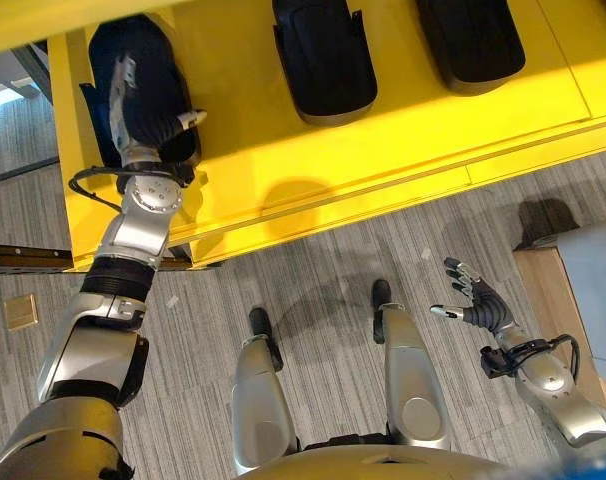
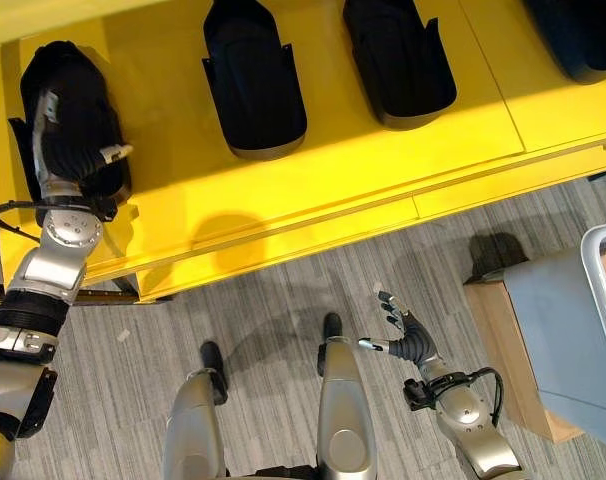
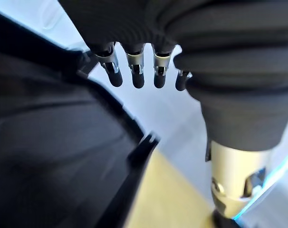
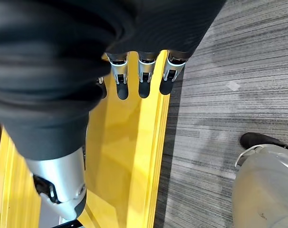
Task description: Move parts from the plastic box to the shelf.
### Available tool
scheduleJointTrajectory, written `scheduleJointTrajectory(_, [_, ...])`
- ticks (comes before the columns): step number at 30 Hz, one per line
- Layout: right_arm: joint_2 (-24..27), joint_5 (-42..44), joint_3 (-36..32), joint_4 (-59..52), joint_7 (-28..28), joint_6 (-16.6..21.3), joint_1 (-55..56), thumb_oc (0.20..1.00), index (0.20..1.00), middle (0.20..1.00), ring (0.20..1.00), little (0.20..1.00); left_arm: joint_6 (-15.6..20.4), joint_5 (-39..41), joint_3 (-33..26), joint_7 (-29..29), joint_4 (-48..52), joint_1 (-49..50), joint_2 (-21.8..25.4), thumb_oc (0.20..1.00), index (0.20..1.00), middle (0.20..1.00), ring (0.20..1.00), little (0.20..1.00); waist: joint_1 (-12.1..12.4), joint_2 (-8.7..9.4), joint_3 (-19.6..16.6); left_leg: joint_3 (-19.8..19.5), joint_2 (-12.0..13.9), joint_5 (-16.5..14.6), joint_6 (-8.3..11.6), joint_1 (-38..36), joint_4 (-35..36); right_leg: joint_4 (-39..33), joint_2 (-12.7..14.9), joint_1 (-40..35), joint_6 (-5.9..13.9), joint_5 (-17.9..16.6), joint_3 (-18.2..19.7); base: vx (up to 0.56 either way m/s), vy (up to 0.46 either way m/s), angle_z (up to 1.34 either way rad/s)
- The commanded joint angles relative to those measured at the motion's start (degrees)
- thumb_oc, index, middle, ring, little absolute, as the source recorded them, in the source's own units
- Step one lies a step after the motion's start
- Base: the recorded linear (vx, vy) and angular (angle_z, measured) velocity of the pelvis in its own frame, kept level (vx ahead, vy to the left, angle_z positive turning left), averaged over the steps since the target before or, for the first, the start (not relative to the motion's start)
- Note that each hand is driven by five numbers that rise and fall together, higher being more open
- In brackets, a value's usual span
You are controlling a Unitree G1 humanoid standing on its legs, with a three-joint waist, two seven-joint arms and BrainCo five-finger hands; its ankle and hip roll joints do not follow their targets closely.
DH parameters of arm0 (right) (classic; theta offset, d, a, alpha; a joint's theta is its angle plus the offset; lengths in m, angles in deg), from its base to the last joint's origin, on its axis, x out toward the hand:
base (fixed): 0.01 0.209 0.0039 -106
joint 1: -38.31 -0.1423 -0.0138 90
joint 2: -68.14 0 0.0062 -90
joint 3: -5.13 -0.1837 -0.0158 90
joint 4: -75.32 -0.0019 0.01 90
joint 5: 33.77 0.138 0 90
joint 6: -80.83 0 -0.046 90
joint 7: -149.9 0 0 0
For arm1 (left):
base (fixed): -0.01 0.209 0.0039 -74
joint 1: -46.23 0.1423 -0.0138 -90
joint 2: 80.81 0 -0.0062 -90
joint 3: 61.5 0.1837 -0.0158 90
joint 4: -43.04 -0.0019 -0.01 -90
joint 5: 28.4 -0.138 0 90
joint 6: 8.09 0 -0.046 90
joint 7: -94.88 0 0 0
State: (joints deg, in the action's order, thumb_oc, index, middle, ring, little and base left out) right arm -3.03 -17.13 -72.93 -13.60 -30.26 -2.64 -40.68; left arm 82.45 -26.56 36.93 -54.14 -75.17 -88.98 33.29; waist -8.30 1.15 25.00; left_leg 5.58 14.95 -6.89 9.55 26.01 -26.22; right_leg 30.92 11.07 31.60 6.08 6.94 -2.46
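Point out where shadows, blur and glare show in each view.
Left eye view: a soft round shadow lies on the glossy yellow shelf, by the left hand on the leftmost black moulded plastic part. Left wrist view: that part is blurred. Right wrist view: right hand sharp, sheen on the shelf.

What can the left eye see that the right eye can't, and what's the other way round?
The left eye view has a small tan square on the floor. The right eye view has a fourth black part and the grey plastic box. Both have the yellow shelf, the left hand open over the leftmost part, and the right hand open above the floor.
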Motion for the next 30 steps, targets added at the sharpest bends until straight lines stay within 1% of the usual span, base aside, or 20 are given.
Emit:
scheduleJointTrajectory(1, [0.4, 0.4, -1.0, -1.5, 0.4, 1.0, 0.2, 1.0, 1.0, 1.0, 1.0, 1.0, 4.9, 3.4, -1.0, 3.3, 2.1, -4.8, 4.5, 1.0, 1.0, 1.0, 1.0, 1.0, -0.2, 0.34, -3.3, 0.3, 1.0, -0.8, -0.92, -0.3, -2.0, -1.1, 3.0, -3.4, 3.77, 0.0, 0.4, 0.0, 0.0, 0.0])
scheduleJointTrajectory(2, [0.4, 0.4, -0.9, -1.5, 0.6, 0.9, 0.1, 1.0, 1.0, 1.0, 1.0, 1.0, 5.5, 4.4, -1.1, 3.5, 2.2, -5.4, 4.9, 1.0, 1.0, 1.0, 1.0, 1.0, -0.2, 0.32, -3.3, 0.2, 0.9, -0.8, -0.89, -0.3, -2.0, -1.2, 3.0, -3.5, 3.79, 0.0, 0.4, -0.08, 0.003, -0.01])
scheduleJointTrajectory(3, [0.5, 0.3, -0.7, -1.5, 0.8, 0.7, 0.1, 1.0, 1.0, 1.0, 1.0, 1.0, 6.1, 5.1, -1.4, 3.5, 3.8, -5.4, 5.5, 1.0, 1.0, 1.0, 1.0, 1.0, -0.1, 0.34, -3.3, 0.3, 0.9, 0.7, -1.21, 0.3, -1.7, -1.7, 2.9, -3.1, 3.55, -1.4, 0.5, 0.0, 0.0, 0.0])
scheduleJointTrajectory(4, [0.5, 0.3, -0.7, -1.5, 0.8, 0.7, 0.1, 1.0, 1.0, 1.0, 1.0, 1.0, 6.1, 5.1, -1.4, 3.5, 3.8, -5.3, 5.5, 1.0, 1.0, 1.0, 1.0, 1.0, -0.1, 0.25, -3.4, 0.2, 0.9, -0.7, -0.88, -0.4, -1.9, -1.4, 3.0, -3.6, 3.82, -0.2, 0.3, 0.0, 0.0, 0.0])
scheduleJointTrajectory(5, [0.5, 0.2, -0.7, -1.5, 0.8, 0.6, 0.1, 1.0, 1.0, 1.0, 1.0, 1.0, 6.2, 4.8, -1.5, 3.5, 4.9, -4.9, 5.7, 1.0, 1.0, 1.0, 1.0, 1.0, 0.0, 0.25, -3.4, 0.2, 0.9, -0.7, -0.88, -0.5, -1.9, -1.4, 3.0, -3.7, 3.82, -0.2, 0.3, 0.0, 0.0, 0.0])
scheduleJointTrajectory(6, [0.5, 0.1, -0.8, -1.6, 0.8, 0.7, -0.1, 1.0, 1.0, 1.0, 1.0, 1.0, 6.4, 4.3, -1.7, 3.4, 6.2, -4.4, 6.0, 1.0, 1.0, 1.0, 1.0, 1.0, 0.1, 0.33, -3.3, 0.2, 0.9, 0.7, -1.21, 0.2, -1.6, -1.9, 2.9, -3.2, 3.55, -1.5, 0.4, -0.08, -0.005, 0.02])
scheduleJointTrajectory(8, [0.5, -0.3, -0.9, -1.6, 0.9, 0.7, -0.2, 1.0, 1.0, 1.0, 1.0, 1.0, 6.6, 3.2, -2.5, 3.0, 9.2, -2.2, 6.1, 1.0, 1.0, 1.0, 1.0, 1.0, 0.3, 0.28, -3.3, 0.2, 0.9, 0.8, -1.21, 0.0, -1.4, -2.1, 2.9, -3.5, 3.52, -1.5, 0.3, -0.04, -0.002, 0.01])
scheduleJointTrajectory(12, [-0.1, -0.8, -1.9, -1.5, 0.9, 1.1, -0.2, 1.0, 1.0, 1.0, 1.0, 1.0, 7.8, 0.5, -5.1, 0.8, 16.3, 7.3, 5.0, 1.0, 1.0, 1.0, 1.0, 1.0, 1.0, 0.35, -3.2, 0.0, 0.8, 0.9, -1.22, -0.4, -1.2, -2.1, 3.0, -4.2, 3.35, -1.3, 0.1, 0.0, 0.0, 0.0])
scheduleJointTrajectory(15, [-0.3, -1.3, -2.4, -1.7, 1.2, 1.6, -0.6, 1.0, 1.0, 1.0, 1.0, 1.0, 7.2, -4.6, -6.9, -1.1, 21.8, 15.9, 3.9, 1.0, 1.0, 1.0, 1.0, 1.0, 1.6, 0.41, -3.1, 0.1, 0.8, 1.0, -1.27, -0.9, -0.7, -2.1, 2.9, -4.7, 3.26, -1.0, 0.2, 0.0, 0.0, 0.0])
scheduleJointTrajectory(16, [-0.2, -1.3, -2.3, -1.7, 1.2, 1.6, -0.6, 1.0, 1.0, 1.0, 1.0, 1.0, 7.2, -4.7, -7.1, -1.1, 21.9, 16.1, 3.8, 1.0, 1.0, 1.0, 1.0, 1.0, 1.6, 0.4, -3.1, 0.1, 0.8, 1.0, -1.27, -0.9, -0.7, -2.1, 2.9, -4.7, 3.26, -1.0, 0.2, 0.0, 0.0, 0.0])
scheduleJointTrajectory(17, [-0.4, -1.8, -2.6, -1.8, 1.2, 1.9, -1.0, 1.0, 1.0, 1.0, 1.0, 1.0, 6.9, -8.6, -8.5, -2.4, 25.5, 22.4, 2.9, 1.0, 1.0, 1.0, 1.0, 1.0, 2.0, 0.43, -2.9, 0.0, 0.7, 1.0, -1.37, -1.3, -0.5, -2.1, 2.9, -5.1, 3.24, -0.9, 0.2, 0.0, 0.0, 0.0])
scheduleJointTrajectory(18, [-0.4, -1.9, -2.9, -1.9, 1.1, 2.0, -1.2, 1.0, 1.0, 1.0, 1.0, 1.0, 7.0, -9.5, -9.0, -2.9, 26.8, 24.6, 2.4, 1.0, 1.0, 1.0, 1.0, 1.0, 2.2, 0.45, -2.8, 0.0, 0.7, 1.0, -1.39, -1.4, -0.4, -2.1, 3.0, -5.3, 3.22, -0.9, 0.1, 0.01, 0.008, 0.04])
scheduleJointTrajectory(19, [-0.5, -2.5, -3.1, -2.2, 1.0, 2.4, -1.7, 1.0, 1.0, 1.0, 1.0, 1.0, 6.9, -12.6, -9.8, -4.1, 29.1, 29.8, 1.5, 1.0, 1.0, 1.0, 1.0, 1.0, 2.6, 0.47, -2.6, -0.3, 0.7, 0.9, -1.52, -1.4, -0.4, -1.8, 3.1, -5.4, 3.15, -0.7, 0.1, 0.01, 0.005, 0.06])
scheduleJointTrajectory(20, [-0.7, -2.5, -3.4, -2.5, 0.9, 2.5, -1.9, 1.0, 1.0, 1.0, 1.0, 1.0, 7.1, -14.1, -9.7, -5.0, 30.4, 32.0, 1.3, 1.0, 1.0, 1.0, 1.0, 1.0, 2.9, 0.51, -2.5, -0.4, 0.6, 0.9, -1.59, -1.4, -0.4, -1.9, 3.2, -5.6, 3.11, -0.7, 0.0, 0.01, 0.003, 0.06])
scheduleJointTrajectory(21, [-0.7, -2.5, -3.4, -2.5, 0.9, 2.5, -1.9, 1.0, 1.0, 1.0, 1.0, 1.0, 7.0, -14.1, -9.8, -5.1, 30.5, 32.2, 1.3, 1.0, 1.0, 1.0, 1.0, 1.0, 2.9, 0.52, -2.5, -0.4, 0.6, 0.9, -1.59, -1.5, -0.4, -1.9, 3.2, -5.6, 3.12, -0.7, 0.0, 0.01, 0.001, 0.07])
scheduleJointTrajectory(22, [-0.8, -2.8, -3.5, -2.8, 0.9, 2.5, -2.3, 1.0, 1.0, 1.0, 1.0, 1.0, 7.2, -14.6, -10.3, -6.4, 32.2, 35.7, 0.4, 1.0, 1.0, 1.0, 1.0, 1.0, 3.3, 0.52, -2.3, -0.6, 0.5, 1.0, -1.71, -1.6, -0.2, -1.8, 3.2, -5.7, 3.02, -0.6, -0.1, 0.01, 0.0, 0.12])
scheduleJointTrajectory(25, [-0.5, -3.4, -3.7, -3.2, 0.6, 2.7, -3.1, 1.0, 1.0, 1.0, 1.0, 1.0, 7.6, -15.9, -11.1, -8.4, 35.8, 41.1, -0.5, 1.0, 1.0, 1.0, 1.0, 1.0, 4.0, 0.54, -1.9, -0.8, 0.3, 1.1, -2.0, -1.5, -0.3, -1.7, 3.4, -5.9, 2.96, -0.6, -0.5, 0.0, -0.003, 0.13])
scheduleJointTrajectory(30, [-0.3, -4.0, -3.4, -3.5, 0.3, 3.0, -3.4, 1.0, 1.0, 1.0, 1.0, 1.0, 7.7, -17.9, -10.1, -8.9, 36.0, 43.2, -0.3, 1.0, 1.0, 1.0, 1.0, 1.0, 4.4, 0.56, -1.8, -1.1, 0.1, 1.1, -2.2, -1.4, -0.3, -1.6, 3.7, -6.0, 2.98, -0.6, -1.0, 0.0, 0.003, 0.06])
